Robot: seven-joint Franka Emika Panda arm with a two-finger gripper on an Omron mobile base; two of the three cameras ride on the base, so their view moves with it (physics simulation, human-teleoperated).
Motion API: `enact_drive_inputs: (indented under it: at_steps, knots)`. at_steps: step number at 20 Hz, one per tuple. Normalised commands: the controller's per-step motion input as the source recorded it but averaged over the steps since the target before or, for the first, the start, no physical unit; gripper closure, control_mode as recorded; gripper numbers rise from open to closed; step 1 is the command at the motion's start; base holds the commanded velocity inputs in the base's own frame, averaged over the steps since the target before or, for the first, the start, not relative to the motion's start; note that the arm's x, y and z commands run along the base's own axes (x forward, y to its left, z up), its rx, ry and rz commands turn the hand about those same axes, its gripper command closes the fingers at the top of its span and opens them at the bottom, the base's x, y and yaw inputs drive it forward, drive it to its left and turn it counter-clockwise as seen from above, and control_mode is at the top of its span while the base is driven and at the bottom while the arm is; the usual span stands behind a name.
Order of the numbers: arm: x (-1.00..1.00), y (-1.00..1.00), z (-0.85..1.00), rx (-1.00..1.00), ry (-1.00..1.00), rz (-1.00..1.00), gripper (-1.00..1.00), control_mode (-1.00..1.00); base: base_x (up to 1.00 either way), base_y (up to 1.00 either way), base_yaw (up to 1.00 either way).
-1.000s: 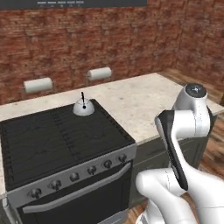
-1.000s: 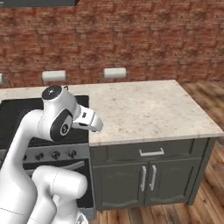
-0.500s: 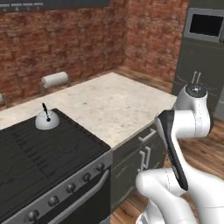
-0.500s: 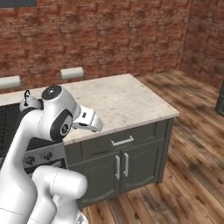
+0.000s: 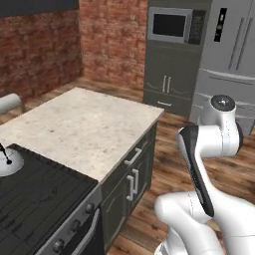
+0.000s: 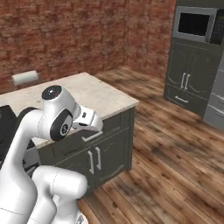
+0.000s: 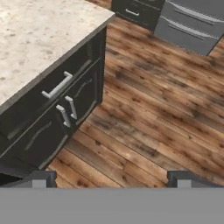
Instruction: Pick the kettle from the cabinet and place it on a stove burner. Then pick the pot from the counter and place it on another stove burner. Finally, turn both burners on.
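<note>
Kettle (image 5: 9,162) sits on the black stove (image 5: 35,204) at its back right, beside the beige counter (image 5: 84,129). Gripper (image 7: 111,178) hangs with fingers wide apart, holding nothing, over the wood floor (image 7: 162,109) by the counter's dark cupboards (image 7: 57,118). Microwave (image 5: 172,25) and fridge (image 5: 231,55) stand beyond.

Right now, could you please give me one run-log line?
kettle: on stove burner | pot: not placed | gripper: open, empty, over floor

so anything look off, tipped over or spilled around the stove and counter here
Nothing stands out. The kettle sits upright on the black cooktop, the counter shows no spill, and the cupboard doors below it are shut. The gripper has its fingers wide apart, holding nothing.
</note>
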Motion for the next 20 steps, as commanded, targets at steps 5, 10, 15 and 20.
enact_drive_inputs:
  at_steps: [5,10,15,20]
  knots:
    - [0.00,0.00,0.00,0.00,0.00,0.00,-1.00,1.00,0.00,0.00,-0.49]
    - [0.00,0.00,0.00,0.00,0.00,0.00,-1.00,1.00,0.00,0.00,-0.50]
    - [0.00,0.00,0.00,0.00,0.00,0.00,-1.00,1.00,0.00,0.00,-0.50]
    - [0.00,0.00,0.00,0.00,0.00,0.00,-1.00,1.00,0.10,0.00,-0.51]
